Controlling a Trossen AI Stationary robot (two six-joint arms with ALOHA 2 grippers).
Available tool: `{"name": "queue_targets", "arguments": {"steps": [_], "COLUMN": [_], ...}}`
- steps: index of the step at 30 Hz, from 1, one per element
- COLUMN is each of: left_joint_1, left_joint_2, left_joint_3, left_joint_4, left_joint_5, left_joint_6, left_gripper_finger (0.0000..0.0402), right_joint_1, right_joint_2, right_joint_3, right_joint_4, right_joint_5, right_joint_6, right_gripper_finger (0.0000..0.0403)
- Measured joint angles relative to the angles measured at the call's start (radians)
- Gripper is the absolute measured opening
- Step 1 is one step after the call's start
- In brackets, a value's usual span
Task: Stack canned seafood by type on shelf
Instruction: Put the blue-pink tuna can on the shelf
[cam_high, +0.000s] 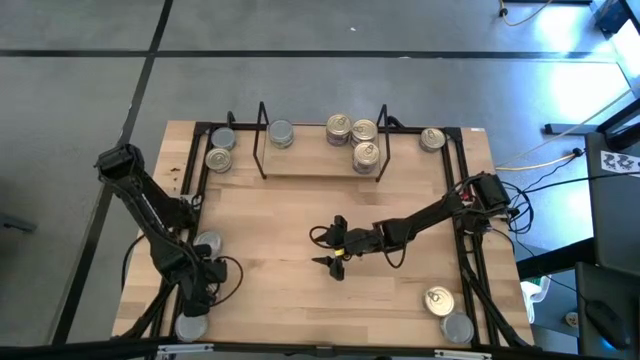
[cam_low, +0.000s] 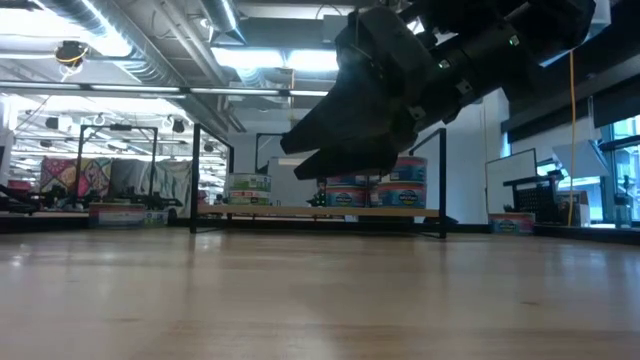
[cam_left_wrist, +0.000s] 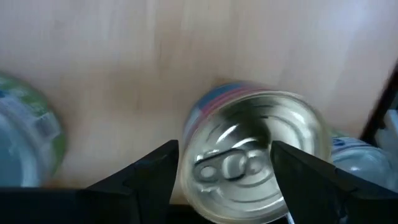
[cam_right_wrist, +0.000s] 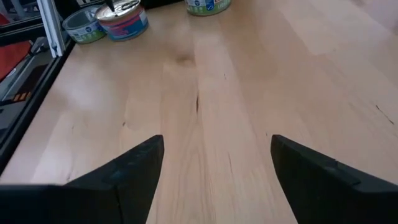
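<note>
While the right arm hangs over the middle of the light wood surface (cam_high: 300, 230) with nothing in it, the real action is on the left: the left tool (cam_left_wrist: 224, 168) has its two dark fingers spread wide on either side of a short round tin with a pull-tab lid and a pink and blue label (cam_left_wrist: 258, 155), near the front left corner. The fingers look to be flanking it rather than squeezing it, so I'd call this the reach-and-grab step of one more pickup.

The right tool (cam_high: 335, 255) is also apart, fingers well clear of each other and only bare wood between them in its wrist view.

Where the tins are: the low black wire shelf with the light wood base (cam_high: 320, 165) sits at the far edge and already carries a plain silver-lidded tin (cam_high: 282, 133) at its left end and three gold-lidded tins (cam_high: 355, 135) bunched at its right end, so sorting by type looks underway. Loose tins remain just outside the shelf on both sides, and two more (cam_high: 447, 312) sit at the front right corner.

Next move, I reckon: close on the tin squarely, lift straight up so the neighbouring green-labelled tin (cam_left_wrist: 25, 137) isn't knocked, then carry it to the matching group.
</note>
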Motion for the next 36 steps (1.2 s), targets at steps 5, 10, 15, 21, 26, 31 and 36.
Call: {"name": "queue_targets", "arguments": {"steps": [5, 10, 15, 21, 26, 31, 36], "left_joint_1": [0.004, 0.046, 0.141, 0.311, 0.468, 0.615, 0.685], "left_joint_2": [0.014, 0.044, 0.095, 0.174, 0.257, 0.332, 0.319], "left_joint_3": [-0.015, -0.016, -0.016, -0.018, -0.020, 0.004, 0.112], "left_joint_4": [0.025, 0.103, 0.195, 0.432, 0.678, 0.864, 0.720], "left_joint_5": [-0.098, -0.212, -0.353, -0.427, -0.401, -0.388, -0.387], "left_joint_6": [0.037, 0.130, 0.305, 0.579, 0.811, 0.996, 1.094], "left_gripper_finger": [0.0253, 0.0253, 0.0253, 0.0253, 0.0253, 0.0253, 0.0253], "right_joint_1": [0.000, 0.000, 0.000, 0.000, 0.000, -0.001, -0.001], "right_joint_2": [0.000, 0.000, -0.011, -0.078, -0.140, -0.169, -0.182], "right_joint_3": [0.000, 0.000, 0.001, 0.006, 0.005, 0.005, 0.036], "right_joint_4": [0.000, -0.012, -0.135, -0.250, -0.338, -0.390, -0.392], "right_joint_5": [0.000, -0.013, -0.123, -0.159, -0.128, -0.090, -0.049], "right_joint_6": [0.000, -0.002, -0.002, -0.053, -0.124, -0.194, -0.285], "right_gripper_finger": [0.0293, 0.0293, 0.0293, 0.0293, 0.0293, 0.0293, 0.0293]}}
